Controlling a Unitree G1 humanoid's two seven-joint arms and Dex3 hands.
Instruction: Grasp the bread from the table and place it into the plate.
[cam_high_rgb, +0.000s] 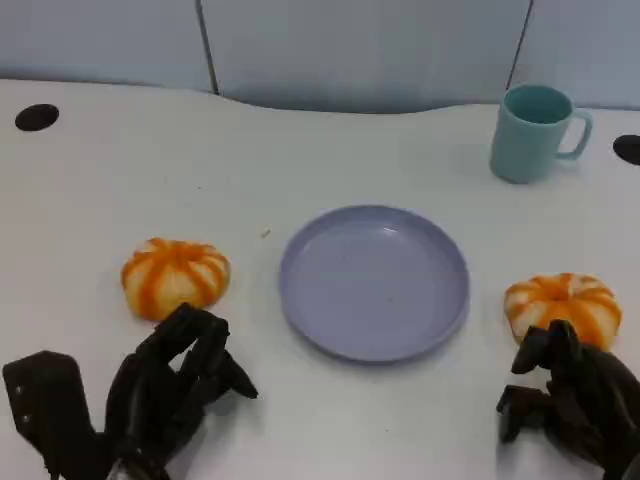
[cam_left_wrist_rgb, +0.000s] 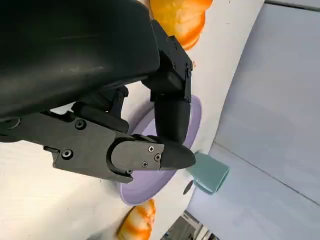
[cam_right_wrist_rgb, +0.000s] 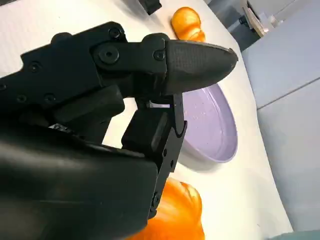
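Two orange-and-white striped bread rolls lie on the white table, one on each side of an empty lilac plate (cam_high_rgb: 375, 280). The left roll (cam_high_rgb: 175, 277) sits just beyond my left hand (cam_high_rgb: 175, 385), whose fingers are nearly closed and hold nothing. The right roll (cam_high_rgb: 563, 307) lies right in front of my right hand (cam_high_rgb: 565, 395), which is also empty with fingers nearly closed. In the left wrist view the left hand (cam_left_wrist_rgb: 100, 100) reaches past the near roll (cam_left_wrist_rgb: 177, 15) toward the plate (cam_left_wrist_rgb: 145, 187). In the right wrist view the right hand (cam_right_wrist_rgb: 100, 125) hovers by its roll (cam_right_wrist_rgb: 175, 210) beside the plate (cam_right_wrist_rgb: 210, 125).
A teal mug (cam_high_rgb: 535, 132) stands at the back right, well behind the plate. Two dark round holes (cam_high_rgb: 36, 117) mark the table's far corners. A grey partition wall rises behind the table's far edge.
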